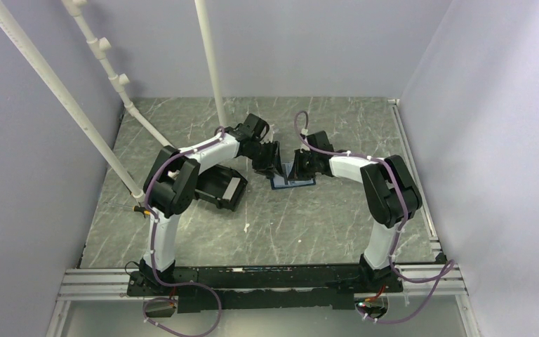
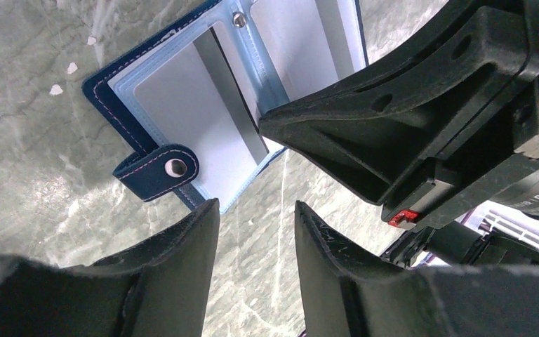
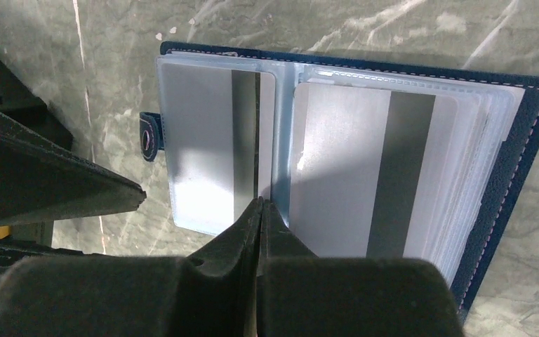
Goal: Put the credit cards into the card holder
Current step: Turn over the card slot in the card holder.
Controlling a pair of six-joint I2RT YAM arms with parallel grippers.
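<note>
Right gripper (image 3: 260, 210) has its two fingers pressed flat together, the tips resting on the centre fold of the open card holder; whether anything thin is caught between them cannot be made out. Left gripper (image 2: 256, 217) hangs just beside it with its fingers spread apart and nothing between them, only bare tabletop showing in the gap.

Both arms reach in toward the middle of the grey marbled table (image 1: 309, 225), their grippers nearly meeting over the card holder. A black plastic bin (image 1: 214, 184) sits on the table to the left, partly under the left arm and apart from the card holder.

The navy-blue card holder (image 3: 530, 140) lies opened flat on the table, its pale blue lining and clear plastic sleeves facing up. Each of the two facing sleeves holds a credit card. The left card (image 3: 200, 154) is pale silvery white with a dark grey stripe running along the edge nearest the fold. The right card (image 3: 344, 175) looks the same, its stripe lying further from the fold, with more sleeves stacked beneath it.

The snap tab (image 2: 156, 170) sticks out from the outer edge of the left half and stands bent upward, its metal stud (image 2: 175, 167) facing outward. A few white specks (image 2: 70, 68) dot the table near that corner.
</note>
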